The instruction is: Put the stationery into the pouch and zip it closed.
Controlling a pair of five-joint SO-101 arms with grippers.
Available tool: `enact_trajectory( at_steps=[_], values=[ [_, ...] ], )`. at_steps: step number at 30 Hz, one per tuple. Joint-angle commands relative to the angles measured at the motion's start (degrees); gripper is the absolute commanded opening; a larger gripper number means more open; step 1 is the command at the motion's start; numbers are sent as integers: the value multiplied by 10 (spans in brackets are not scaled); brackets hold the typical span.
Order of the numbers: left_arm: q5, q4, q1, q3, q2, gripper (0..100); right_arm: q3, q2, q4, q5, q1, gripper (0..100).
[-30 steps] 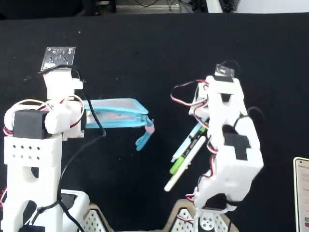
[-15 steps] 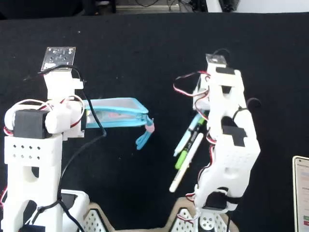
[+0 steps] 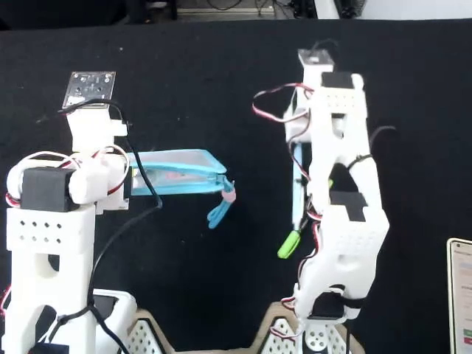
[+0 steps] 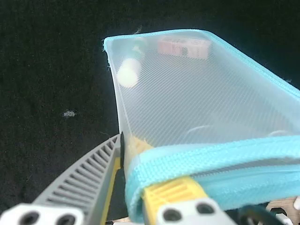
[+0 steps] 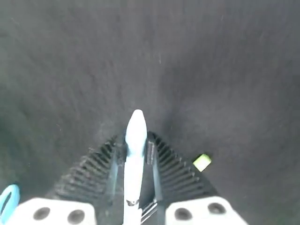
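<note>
The light-blue pen (image 3: 297, 190) sits off the pouch's (image 3: 177, 173) tab end, well apart from it, on the side away from the left claw. Its long axis runs crosswise to the pouch's length rather than in line with it. A green-tipped marker (image 3: 289, 244) lies beside the pen, a little farther from the pouch. The right claw (image 5: 136, 143) is pinching the pen between its fingers, with the pen's pale tip poking out past them. The marker is not in the same grip.

The pouch lies lengthwise toward the right arm, its pink-and-blue pull tab (image 3: 222, 203) dangling at the end nearest the pens, above the black counter (image 3: 221, 88). The left claw (image 4: 133, 164) is pressed onto the pouch's far end, clamping the teal edge. The right arm is plainly the nearer one, and I judge the pen must be turned to line up with the pouch before it can enter.
</note>
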Motion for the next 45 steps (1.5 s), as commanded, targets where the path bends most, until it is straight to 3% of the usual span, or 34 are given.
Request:
enact_trajectory(
  at_steps=[1,5,11,14,22,29,34,39,45],
  values=[
    [-3,1,3,-5,-10,30,-115,-5,36,82,12,11],
    [-3,1,3,-5,-10,30,-205,-3,100,138,44,11],
    [-3,1,3,-5,-10,30,-326,-2,158,145,134,11],
    [-3,2,3,-5,-10,30,-308,0,156,155,185,11],
    [-3,1,3,-5,-10,30,-198,82,73,312,290,11],
    [-3,-1,3,-5,-10,30,-172,152,43,404,360,11],
    [-3,-1,3,-5,-10,30,-170,168,40,445,382,31],
    [-3,0,3,-5,-10,30,-177,204,39,451,381,147],
    [-3,-2,3,3,-10,30,-178,207,32,447,360,149]
  ],
)
